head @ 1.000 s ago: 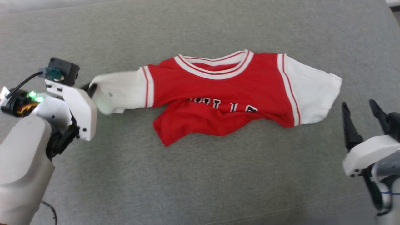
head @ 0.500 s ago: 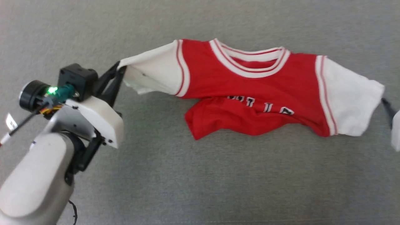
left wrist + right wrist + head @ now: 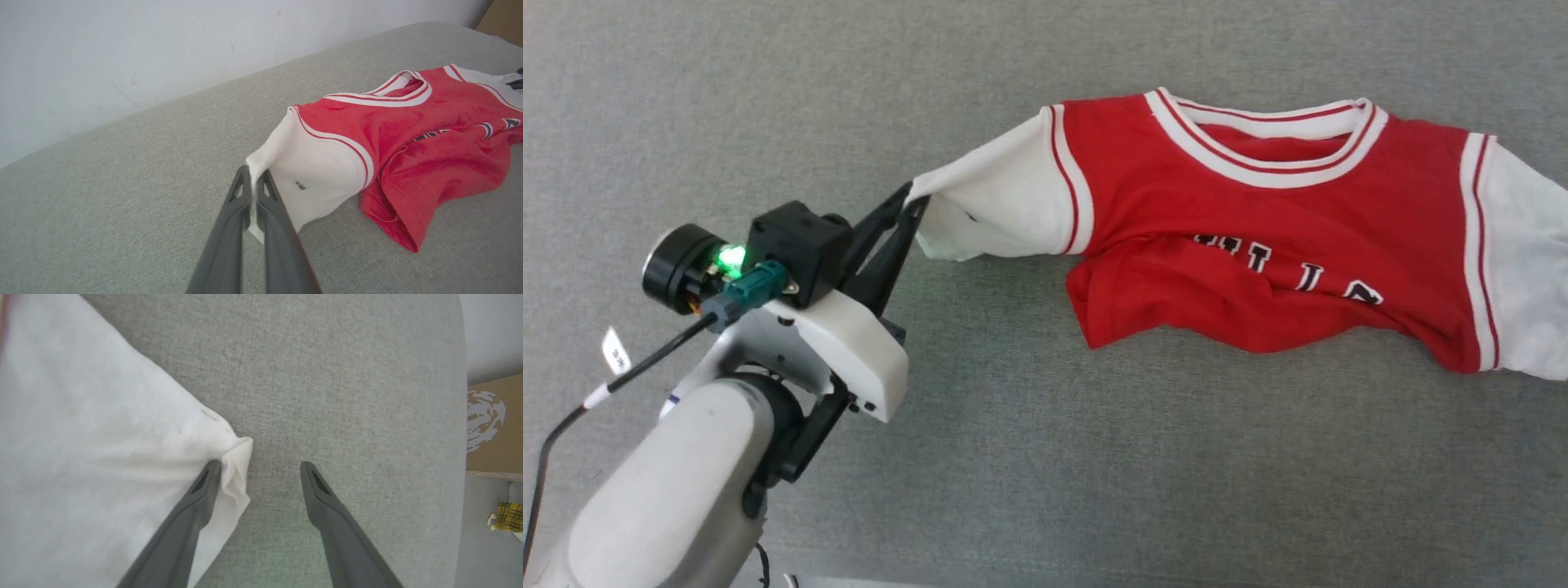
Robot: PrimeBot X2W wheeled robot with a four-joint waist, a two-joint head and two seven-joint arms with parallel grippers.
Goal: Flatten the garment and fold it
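Early yet — the garment (image 3: 1282, 204) lies rumpled at two o'clock on the grey surface (image 3: 1045, 490), hem (image 3: 1111, 327) bunched (nothing folded). Left gripper (image 3: 913, 198) clamps one sleeve (image 3: 996, 196); right gripper (image 3: 261, 467) gapes at the other's corner.

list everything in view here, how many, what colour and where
garment: one, red with white sleeves, rumpled on the surface
surface: one, grey fabric, under everything
wall: one, white, behind the surface
cardboard box: one, brown, beyond the surface's edge
yellow checked item: one, by the box, too small to identify
left gripper: one, dark fingers, shut on one sleeve's tip
right gripper: one, dark fingers, open at the other sleeve's corner
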